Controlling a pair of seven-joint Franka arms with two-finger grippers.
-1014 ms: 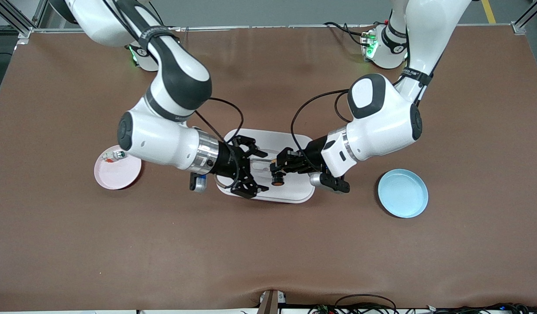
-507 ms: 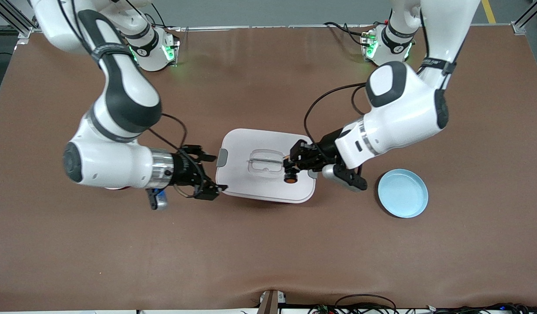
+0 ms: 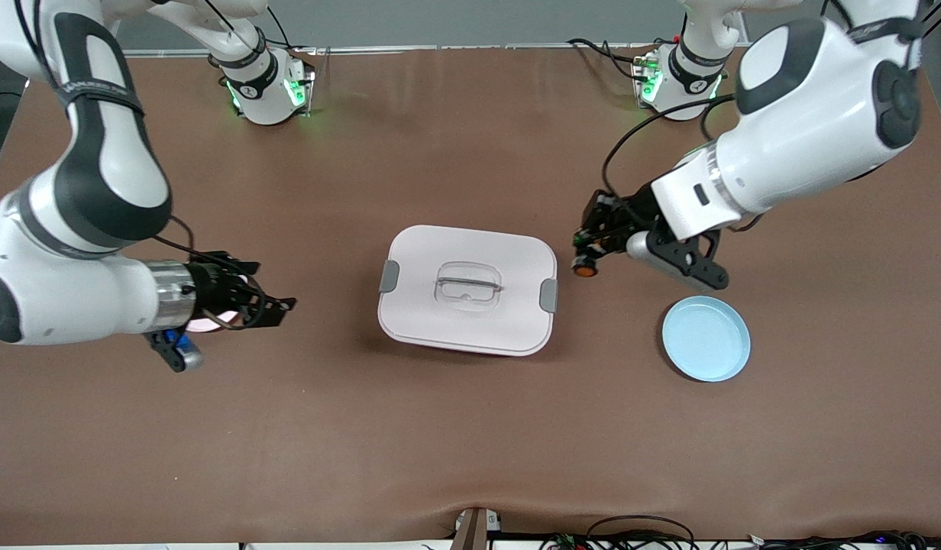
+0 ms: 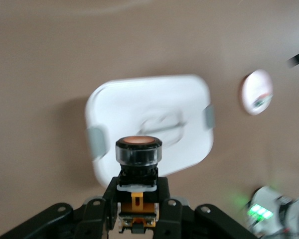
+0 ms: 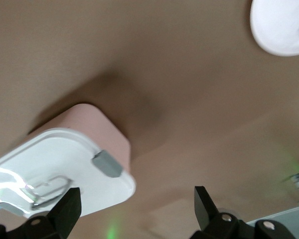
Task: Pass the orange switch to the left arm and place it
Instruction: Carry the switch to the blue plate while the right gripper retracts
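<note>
**Switch is past the box, plate comes next**

The blue plate [image 3: 706, 338] sits nearest on the table [image 3: 470, 443]. Just past the box [image 3: 467, 289], the left end effector [image 3: 590, 248] pinches the orange switch [image 3: 583, 267] above the table. I think it must lower onto the plate. The right end effector [image 3: 260, 294] moves away from the box, spread wide, over the pink plate [image 3: 203, 321].
</note>
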